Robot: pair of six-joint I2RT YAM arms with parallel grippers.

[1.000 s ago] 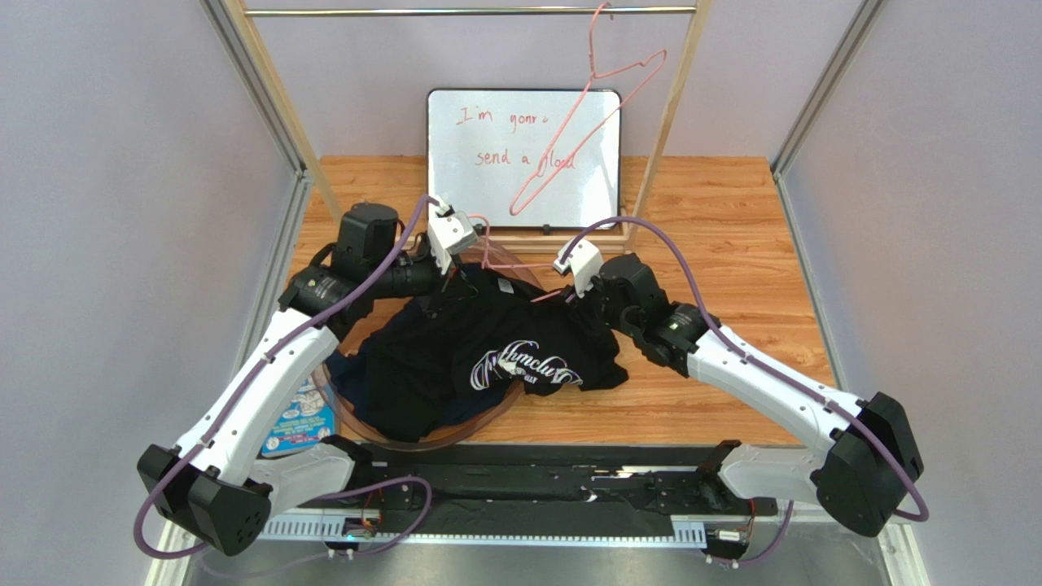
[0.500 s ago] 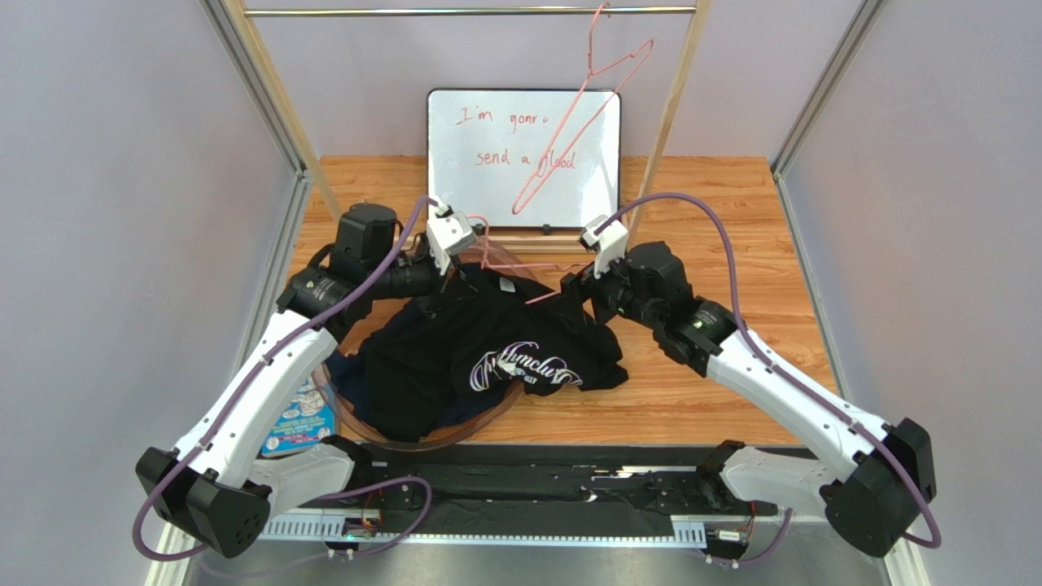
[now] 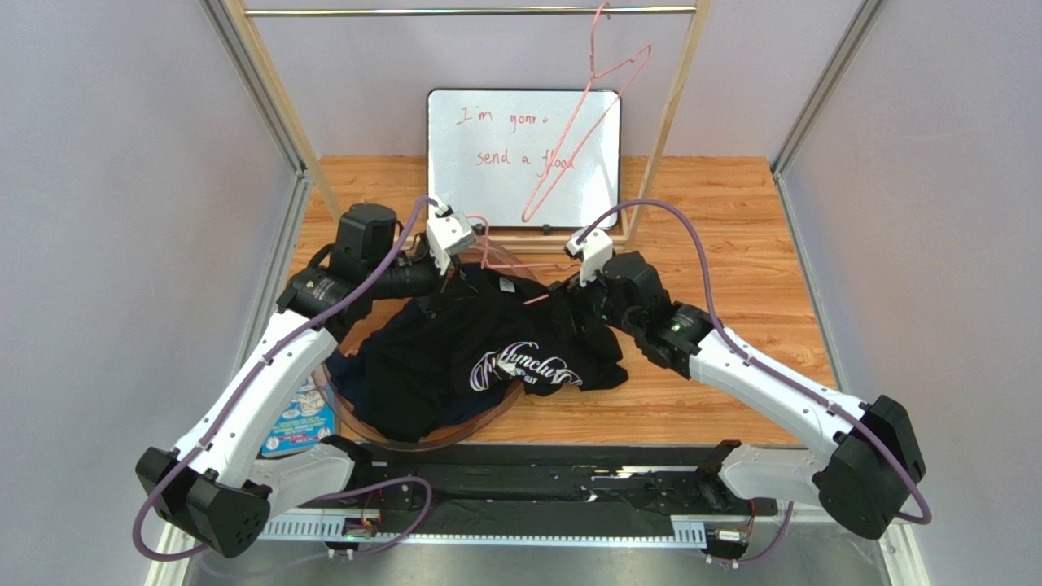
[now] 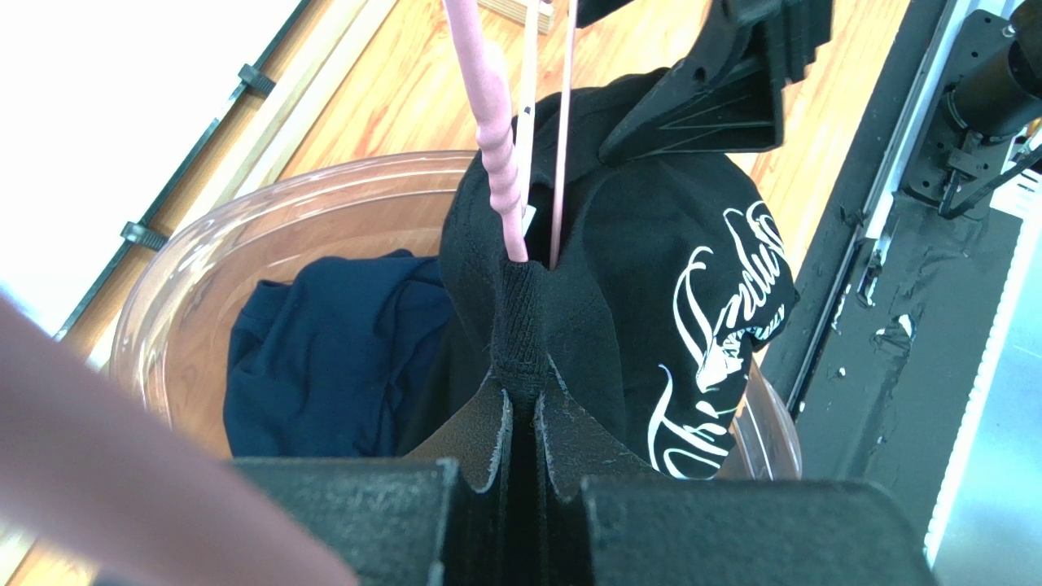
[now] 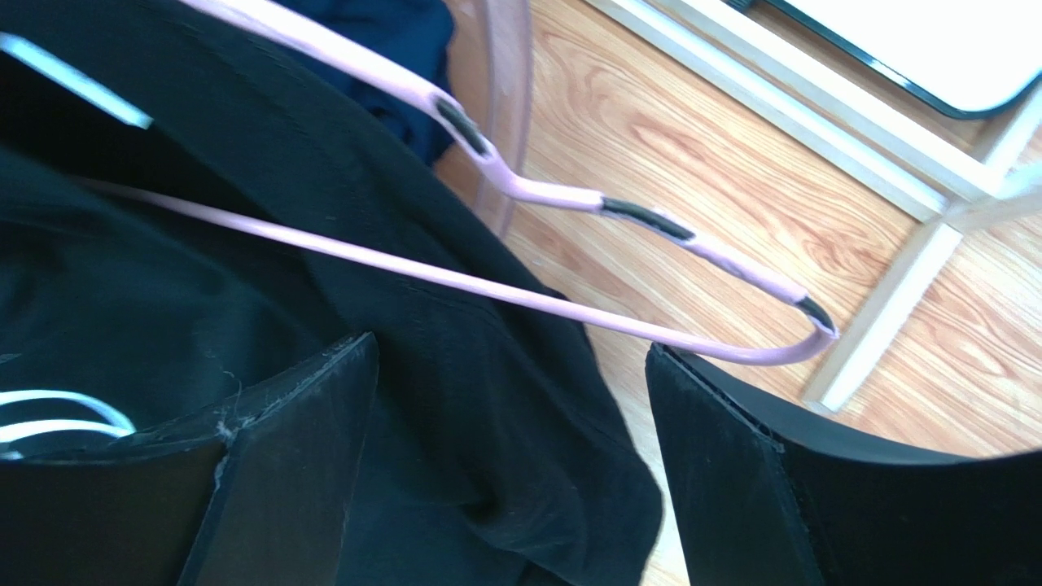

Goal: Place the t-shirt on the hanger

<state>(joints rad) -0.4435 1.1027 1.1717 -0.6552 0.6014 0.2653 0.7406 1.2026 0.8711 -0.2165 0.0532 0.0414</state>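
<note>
Sprawling across the table [image 3: 734, 220] and a clear tub's [image 4: 306, 195] rim, the t-shirt [image 3: 489, 330] has the hanger [image 5: 550, 193] inside its neck; my left jaws pinch the collar tight, my right jaws gape wide beside the hanger's tip, holding nothing.

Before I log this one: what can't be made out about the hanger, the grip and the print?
1. Left wrist view: the hook of the hanger is cut off by the top edge. The collar hides whether the shut left gripper pinches wire besides the t-shirt.
2. Right wrist view: the hanger's lower wire disappears under fabric.
3. Top view: the print is too small and folded to read.
</note>
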